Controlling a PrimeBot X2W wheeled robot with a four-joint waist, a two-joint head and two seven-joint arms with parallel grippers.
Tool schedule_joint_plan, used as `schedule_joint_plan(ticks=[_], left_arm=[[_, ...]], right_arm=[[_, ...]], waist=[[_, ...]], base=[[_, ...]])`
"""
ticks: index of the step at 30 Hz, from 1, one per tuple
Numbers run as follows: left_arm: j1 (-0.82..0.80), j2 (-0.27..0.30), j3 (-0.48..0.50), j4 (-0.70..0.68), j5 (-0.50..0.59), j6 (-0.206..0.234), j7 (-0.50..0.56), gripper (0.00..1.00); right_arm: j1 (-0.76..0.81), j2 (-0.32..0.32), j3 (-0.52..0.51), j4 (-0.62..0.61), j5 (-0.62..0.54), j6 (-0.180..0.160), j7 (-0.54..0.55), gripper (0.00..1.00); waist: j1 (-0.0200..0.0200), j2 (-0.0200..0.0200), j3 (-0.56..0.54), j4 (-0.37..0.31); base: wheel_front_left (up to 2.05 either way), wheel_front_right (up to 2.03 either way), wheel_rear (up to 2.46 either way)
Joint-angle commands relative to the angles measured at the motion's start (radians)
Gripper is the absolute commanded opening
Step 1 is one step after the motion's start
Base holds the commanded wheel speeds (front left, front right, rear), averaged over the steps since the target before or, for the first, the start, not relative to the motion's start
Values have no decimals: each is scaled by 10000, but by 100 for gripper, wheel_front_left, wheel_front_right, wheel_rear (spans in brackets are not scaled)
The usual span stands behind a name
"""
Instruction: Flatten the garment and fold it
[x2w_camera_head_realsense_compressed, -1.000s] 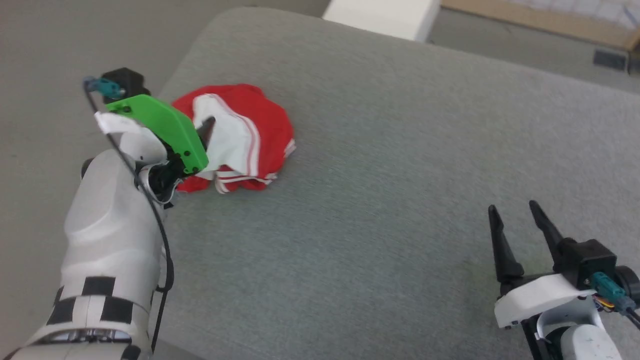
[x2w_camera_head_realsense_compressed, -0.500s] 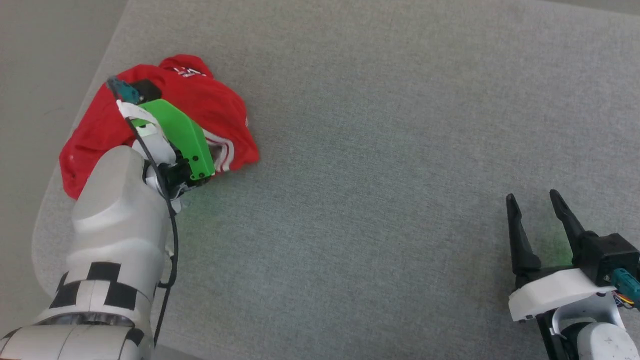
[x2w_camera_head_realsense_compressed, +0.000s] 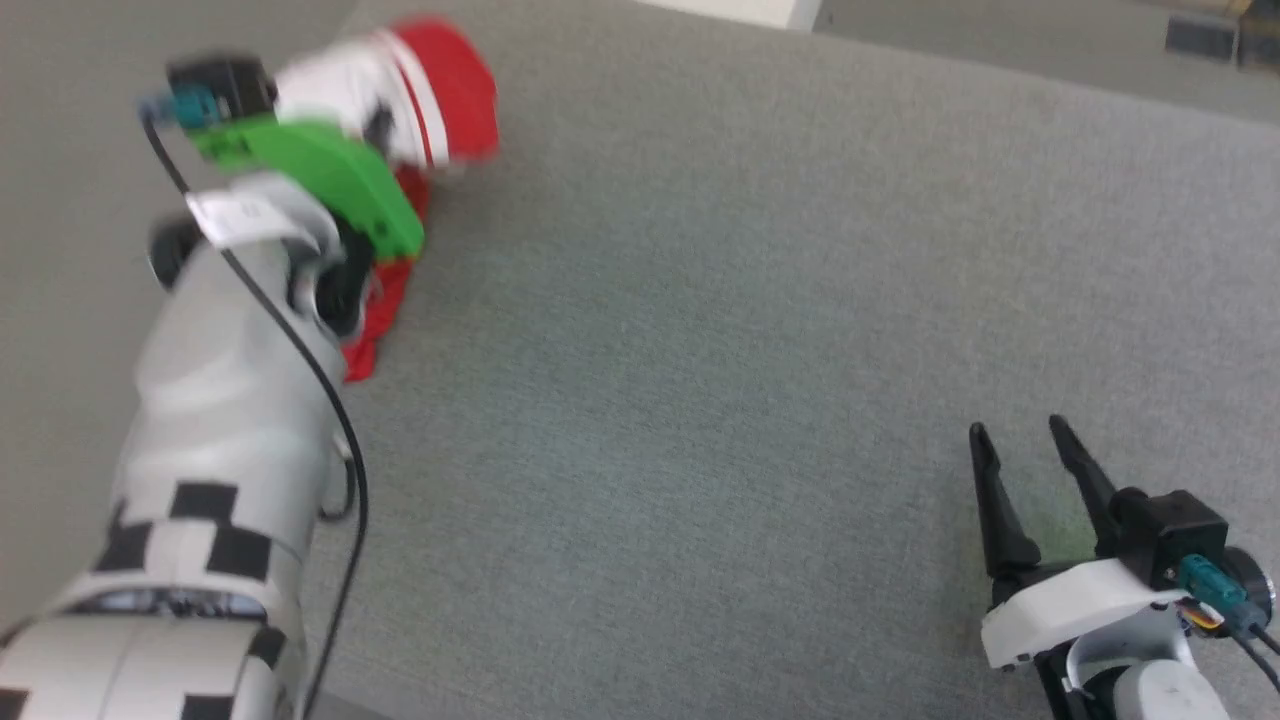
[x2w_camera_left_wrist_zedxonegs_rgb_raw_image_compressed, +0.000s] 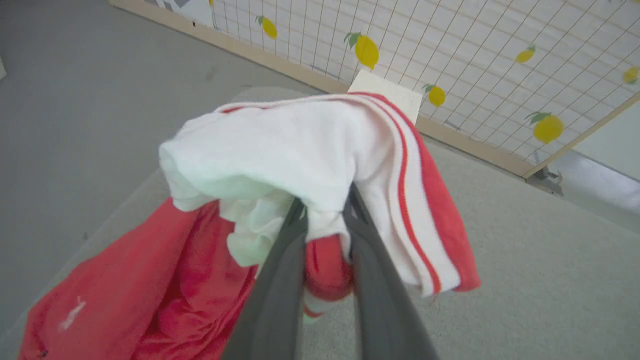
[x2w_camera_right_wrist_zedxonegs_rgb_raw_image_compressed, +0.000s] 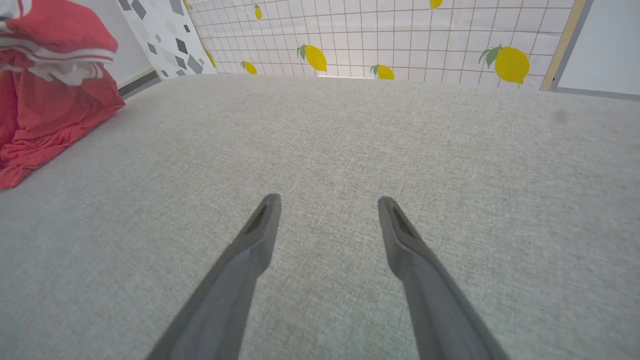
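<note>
Because the red jersey garment with white, red-striped sleeves (x2w_camera_left_wrist_zedxonegs_rgb_raw_image_compressed: 280, 145) is gripped as a thick bunch by the clenched left pincer (x2w_camera_left_wrist_zedxonegs_rgb_raw_image_compressed: 325, 217), several layers may be caught together, and flattening could be hindered. The cloth is lifted at the fingertips, the remainder trailing below onto the grey fabric-covered table (x2w_camera_head_realsense_compressed: 700, 350); it could be dragged off the nearby edge. The right pincer (x2w_camera_head_realsense_compressed: 1018, 430) is released, empty, well apart from the cloth.

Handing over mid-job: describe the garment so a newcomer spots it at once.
Start from the big grey padded surface; near its left edge, by the robot's left arm, is the garment. It is bunched red cloth with a white sleeve edged in red stripes, and that sleeve is pinched in the left end effector. Its red and white stand out against the plain grey beneath.
</note>
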Motion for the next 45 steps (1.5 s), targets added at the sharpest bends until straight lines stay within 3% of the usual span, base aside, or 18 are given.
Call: schedule_joint_plan(ticks=[1, 6, 12, 19, 30, 37, 41, 42, 43, 44, 45], left_arm=[[-549, 109, -211, -317, 97, -101, -218, 0], [-1536, 333, -1503, -1755, -4, -173, -289, 0], [-2539, 707, -2795, -3811, -1381, -177, 212, 0], [-2596, 789, -3717, -4574, -2492, -179, 1095, 0], [867, -28, -5384, -4218, -4002, -179, 2112, 0], [3215, -425, -6601, -3358, -4828, -180, 3327, 0], [4100, -572, -7195, -2885, -5244, -171, 4541, 0], [4265, -601, -7337, -2799, -5332, -145, 4913, 4], [4366, -621, -7408, -2778, -5405, -131, 5133, 44], [4448, -638, -7476, -2807, -5453, -128, 5289, 100], [4496, -649, -7454, -2868, -5505, -113, 5281, 100]], right_arm=[[-26, -10, 67, 183, 164, -13, -179, 100], [-67, -10, 295, 829, 639, -13, -635, 100], [-149, -10, 307, 1519, 1014, -13, -1095, 100], [-258, -10, 369, 1883, 973, -13, -1311, 100], [26, -10, -775, 1850, 587, -13, -1394, 100], [143, -10, -950, 1733, 515, -13, -1381, 100], [184, -10, -796, 1756, 624, -13, -1362, 100], [200, -10, -754, 1772, 655, -13, -1363, 100], [213, -10, -714, 1792, 664, -13, -1365, 100], [236, -10, -677, 1821, 665, -13, -1367, 100], [259, -10, -647, 1834, 674, -13, -1367, 100]], waist=[[-1, 0, -833, 135], [-1, 0, -1532, -386], [-1, 0, -2070, -1466], [-1, 0, -2309, -2834], [-1, 0, -2181, -3894], [-1, 0, -2007, -4009], [-1, 0, -2019, -3922], [-1, 0, -2035, -3861], [-1, 0, -2058, -3810], [-1, 0, -2115, -3732], [-1, 0, -2155, -3677]], base=[[0, 0, 0], [0, 0, 0], [0, 0, 0], [0, 0, 0], [0, 0, 0], [0, 0, 0], [0, 0, 0], [0, 0, 0], [0, 0, 0], [0, 0, 0], [0, 0, 0]])
